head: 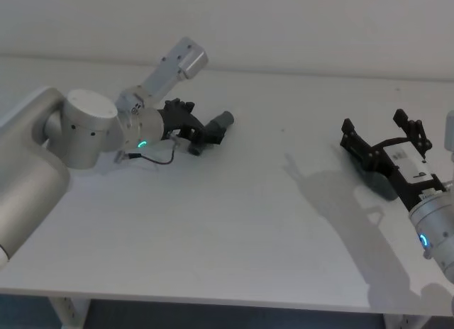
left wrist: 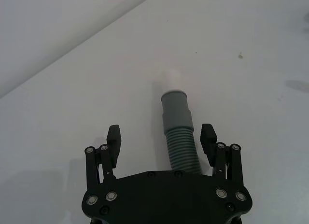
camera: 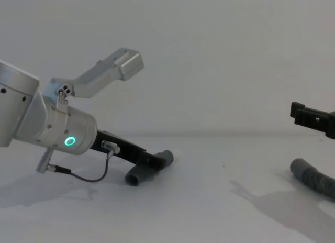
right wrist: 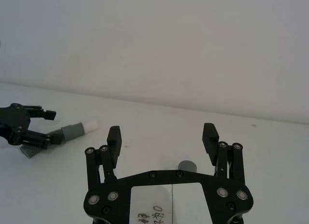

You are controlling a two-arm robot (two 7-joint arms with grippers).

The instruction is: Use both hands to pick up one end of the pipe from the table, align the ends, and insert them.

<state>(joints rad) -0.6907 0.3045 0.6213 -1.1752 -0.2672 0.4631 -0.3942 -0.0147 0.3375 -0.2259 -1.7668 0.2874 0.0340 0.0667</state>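
The short curved pipe piece (head: 211, 130) lies on the white table (head: 234, 222) at the back left, its smooth cuff end (left wrist: 175, 107) pointing away from the arm. My left gripper (left wrist: 161, 135) is open and low over the table, its fingers (left wrist: 114, 140) standing on either side of the ribbed body. On the right, my right gripper (head: 373, 122) is open and hovers above the longer pipe piece (camera: 313, 180). That piece's cuff end (right wrist: 186, 165) peeks out just beyond the gripper's palm (right wrist: 169, 185), below the gap between the fingers.
The table's far edge meets a plain white wall. A thin black cable (head: 156, 159) hangs from the left wrist close to the table surface. Bare table (head: 284, 152) lies between the two pipe pieces.
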